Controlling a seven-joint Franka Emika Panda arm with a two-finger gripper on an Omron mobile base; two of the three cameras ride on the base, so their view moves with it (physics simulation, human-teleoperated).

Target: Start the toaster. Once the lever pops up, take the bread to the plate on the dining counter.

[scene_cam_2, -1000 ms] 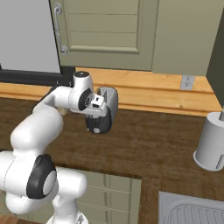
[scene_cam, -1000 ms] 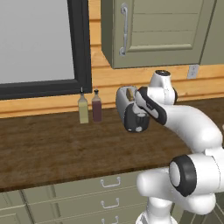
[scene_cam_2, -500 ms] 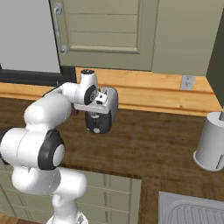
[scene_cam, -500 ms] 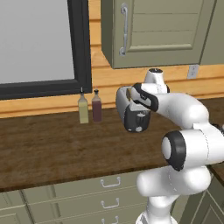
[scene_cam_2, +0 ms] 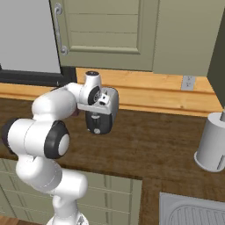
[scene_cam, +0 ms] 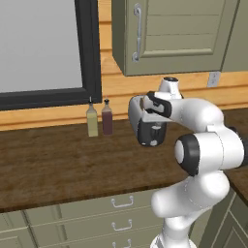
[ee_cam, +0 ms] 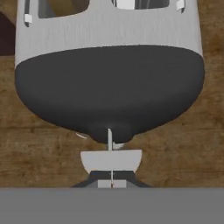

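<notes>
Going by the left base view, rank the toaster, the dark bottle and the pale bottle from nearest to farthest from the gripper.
1. The toaster: right under the shut gripper, which sits at its black end panel.
2. The dark bottle: to the toaster's left, against the wall.
3. The pale bottle: farther left again, just beside the dark one.

The end effector [ee_cam: 111, 181] now has its fingers pressed fully together, directly above the lever [ee_cam: 111, 159] on the toaster [scene_cam: 147, 123]. The arm's elbow sits nearer and higher in front of the worktop [scene_cam: 58, 164] than a second ago.
</notes>
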